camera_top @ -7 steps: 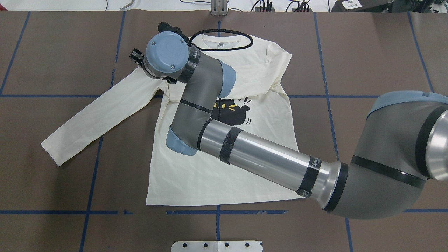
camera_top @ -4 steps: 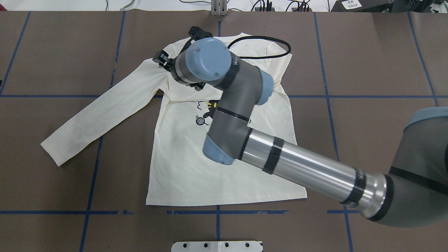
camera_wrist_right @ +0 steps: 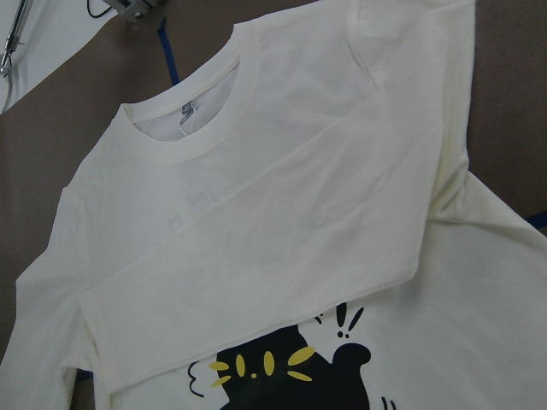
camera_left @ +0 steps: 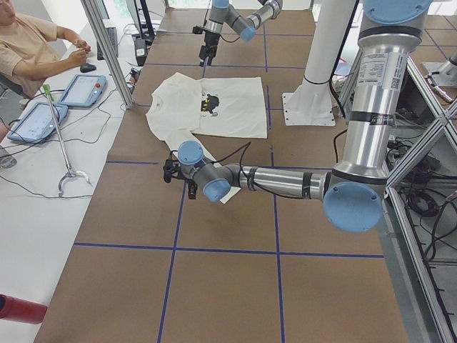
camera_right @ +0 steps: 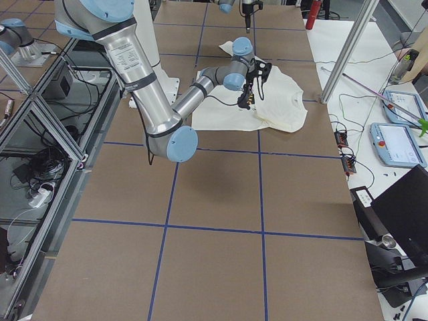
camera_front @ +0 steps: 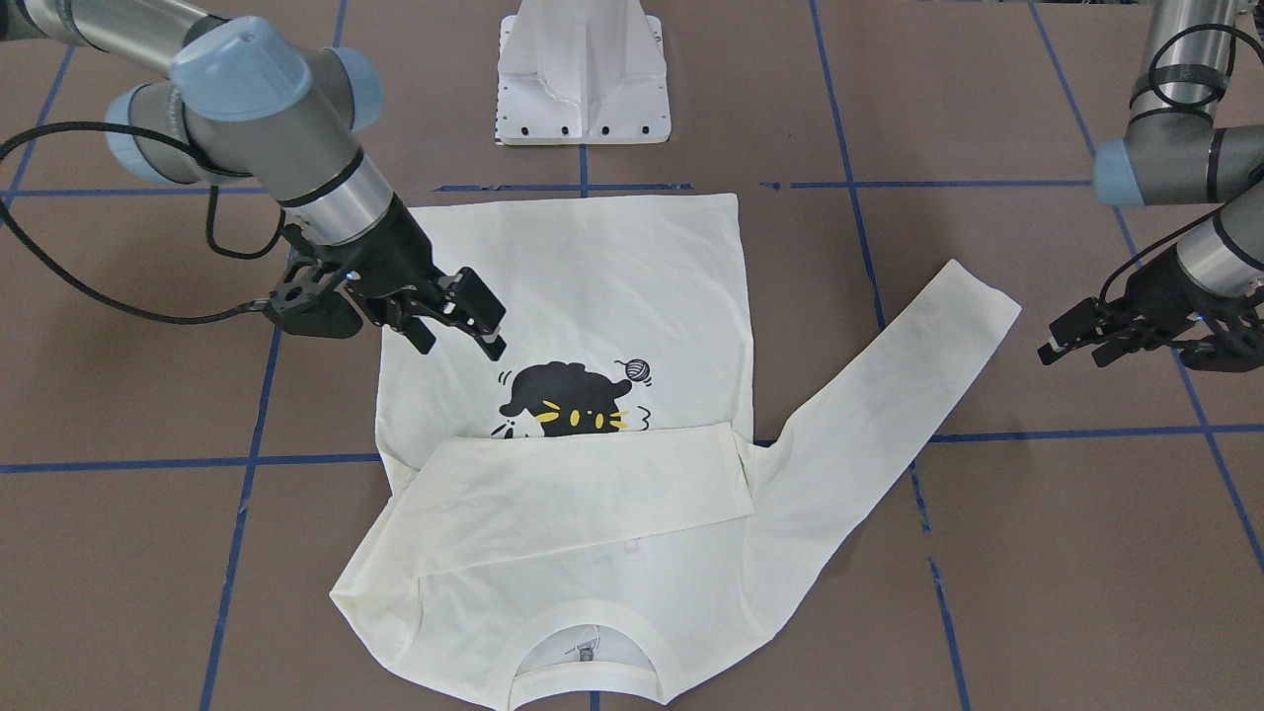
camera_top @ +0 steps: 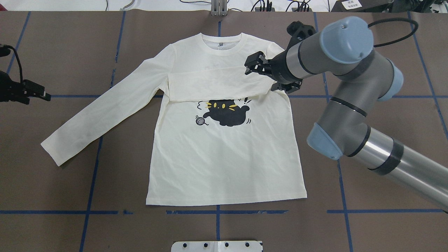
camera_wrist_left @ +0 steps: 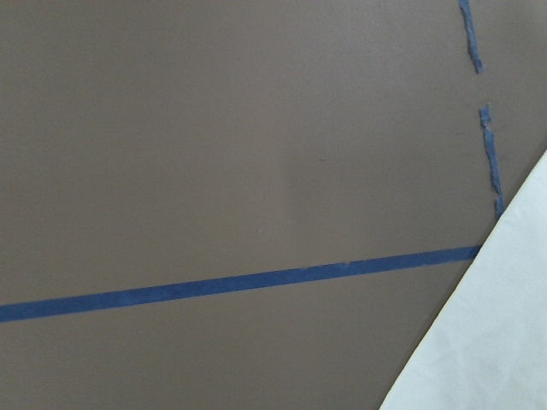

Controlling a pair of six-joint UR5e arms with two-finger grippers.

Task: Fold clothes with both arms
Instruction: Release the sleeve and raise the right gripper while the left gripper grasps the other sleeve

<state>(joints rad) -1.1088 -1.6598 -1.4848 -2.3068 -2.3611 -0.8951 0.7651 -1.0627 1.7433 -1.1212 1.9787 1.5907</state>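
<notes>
The cream long-sleeved shirt [camera_top: 224, 157] lies flat, print side up, with the black cat [camera_top: 227, 113] showing and the collar [camera_top: 221, 42] at the far edge. One sleeve [camera_top: 213, 84] is folded across the chest. The other sleeve [camera_top: 101, 112] stretches out toward the left. My right gripper [camera_top: 250, 65] hovers open over the shirt's right shoulder, holding nothing; the front view shows it [camera_front: 462, 348] above the body with its fingers spread. My left gripper [camera_top: 38, 96] stands open and empty over the left side of the table, beyond the sleeve cuff [camera_front: 987, 296]. In the right wrist view the folded sleeve [camera_wrist_right: 282, 256] runs below the collar.
The white pedestal base [camera_front: 583, 89] stands at the robot's side of the table. Blue tape lines [camera_top: 91, 182] grid the brown surface. A black cable [camera_front: 99, 296] loops from the right arm. A person sits by tablets [camera_left: 82, 89] beyond the far edge.
My right arm has swung from the shirt's left shoulder across to its right shoulder, uncovering the chest. The folded sleeve stays lying across the chest. The left gripper has entered on the left side.
</notes>
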